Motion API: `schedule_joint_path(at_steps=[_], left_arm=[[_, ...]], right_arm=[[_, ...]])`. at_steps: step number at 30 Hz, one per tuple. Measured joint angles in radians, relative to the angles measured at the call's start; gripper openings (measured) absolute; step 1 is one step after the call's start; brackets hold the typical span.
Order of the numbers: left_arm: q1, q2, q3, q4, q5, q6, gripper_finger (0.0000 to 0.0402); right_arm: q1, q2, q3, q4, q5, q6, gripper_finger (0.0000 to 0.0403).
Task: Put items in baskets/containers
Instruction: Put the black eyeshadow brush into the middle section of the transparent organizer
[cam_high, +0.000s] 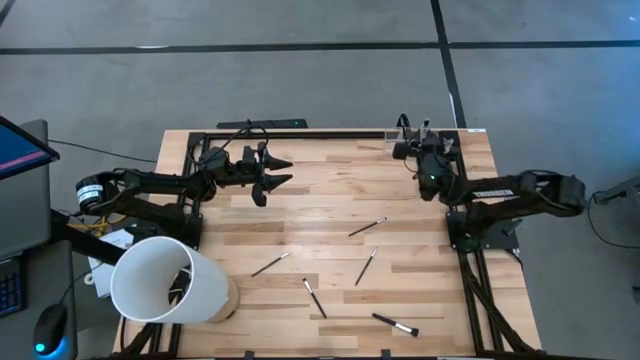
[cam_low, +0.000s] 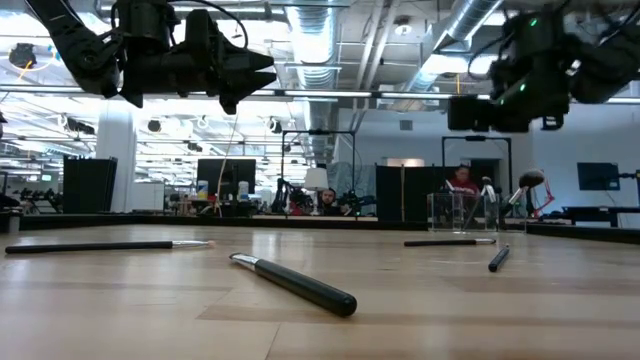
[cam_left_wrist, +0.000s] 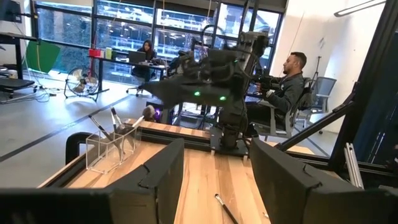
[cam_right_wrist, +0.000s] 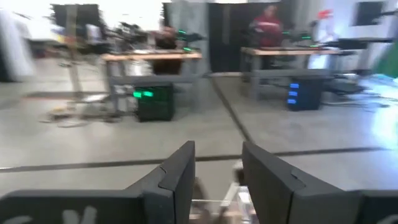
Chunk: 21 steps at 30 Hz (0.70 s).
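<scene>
1. Nearest brush (cam_low: 296, 283) lies flat on the table (cam_high: 330, 200), one of five loose ones.
2. Right gripper (cam_high: 428, 150) hovers over the clear holder (cam_left_wrist: 112, 148) at the far right corner, fingers parted, nothing between them; looks like the drop-off step.
3. Left gripper (cam_high: 272, 170) waits wide and empty at the far left.
4. Next I judge: swing right gripper back toward closest brush (cam_high: 367, 227), well apart from it.
</scene>
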Motion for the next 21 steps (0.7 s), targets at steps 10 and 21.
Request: schedule_joint_path(at_steps=[10,21], left_arm=[[0.002,0.000,0.000,-0.013,0.000,0.024,0.0182],[0.002,0.000,0.000,-0.021,-0.036,0.021,0.0182]], right_arm=[[0.205,-0.060,0.000,0.000,-0.129,-0.045,0.0107],[0.317,0.064,0.000,-0.059,-0.461,0.114,0.0107]])
